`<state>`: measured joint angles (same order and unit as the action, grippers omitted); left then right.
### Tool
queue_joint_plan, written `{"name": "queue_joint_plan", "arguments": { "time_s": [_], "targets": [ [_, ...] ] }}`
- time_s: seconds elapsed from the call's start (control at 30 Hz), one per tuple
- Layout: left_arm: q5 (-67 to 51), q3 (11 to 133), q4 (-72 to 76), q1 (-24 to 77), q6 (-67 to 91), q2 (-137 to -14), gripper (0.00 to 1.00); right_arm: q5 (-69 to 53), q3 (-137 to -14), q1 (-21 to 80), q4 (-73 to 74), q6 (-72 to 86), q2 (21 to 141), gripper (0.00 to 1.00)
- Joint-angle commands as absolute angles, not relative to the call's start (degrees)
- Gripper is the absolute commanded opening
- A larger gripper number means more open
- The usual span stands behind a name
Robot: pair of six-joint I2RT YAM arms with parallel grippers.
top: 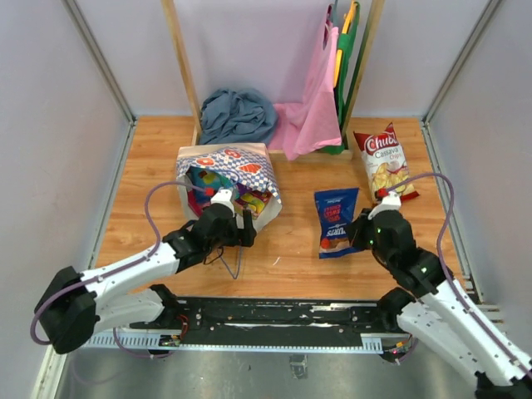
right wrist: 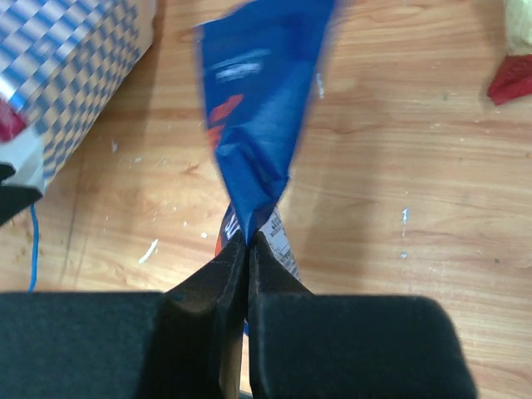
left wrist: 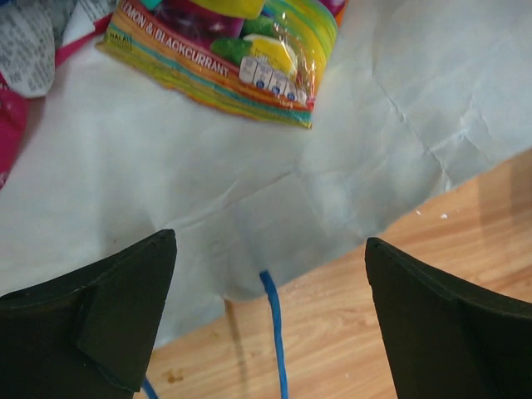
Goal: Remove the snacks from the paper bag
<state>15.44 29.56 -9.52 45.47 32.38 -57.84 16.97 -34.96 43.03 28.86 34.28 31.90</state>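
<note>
The paper bag point(top: 241, 165) lies on its side with its mouth toward me, and several snacks point(top: 218, 184) show inside it. My left gripper point(top: 247, 226) is open and empty at the bag's mouth. In the left wrist view it point(left wrist: 270, 243) hovers over the bag's pale lower lip point(left wrist: 208, 191) and a blue cord handle point(left wrist: 275, 332), with a striped multicoloured packet point(left wrist: 241, 58) further in. My right gripper point(top: 357, 230) is shut on the right edge of a dark blue bag point(top: 337, 218) held above the table. The right wrist view shows the jaws point(right wrist: 248, 237) pinching that bag point(right wrist: 266, 108). The red-and-white Chuds bag point(top: 382, 162) lies at the back right.
A grey-blue cloth point(top: 237, 115) and pink point(top: 312, 108) and green cloth bags point(top: 347, 50) hang or lie on a wooden rack at the back. Grey walls close the table on the left and right. The paper bag's checkered side point(right wrist: 75, 75) is left of my right gripper.
</note>
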Motion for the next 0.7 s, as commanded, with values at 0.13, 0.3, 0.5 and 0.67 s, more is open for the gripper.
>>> {"name": "queue_joint_plan", "arguments": {
  "time_s": [0.13, 0.3, 0.5, 0.67],
  "targets": [
    [18.49, 32.54, 0.96, 41.41, 27.04, -64.48, 0.99, -15.02, -32.24, 18.56, 13.28, 31.14, 46.18, 0.02],
    [16.52, 32.04, 5.45, 37.98, 24.57, -65.14, 0.93, -16.48, -34.19, 16.53, 7.95, 29.76, 55.35, 0.05],
    [12.40, 38.96, 2.79, 37.53, 20.77, -74.05, 0.90, -20.61, -37.11, 11.96, 5.58, 29.59, 61.93, 0.29],
    [11.07, 40.77, 2.50, 37.53, 21.23, -79.72, 0.89, -22.29, -39.92, 10.83, 8.82, 28.68, 62.78, 0.75]
  ]
}}
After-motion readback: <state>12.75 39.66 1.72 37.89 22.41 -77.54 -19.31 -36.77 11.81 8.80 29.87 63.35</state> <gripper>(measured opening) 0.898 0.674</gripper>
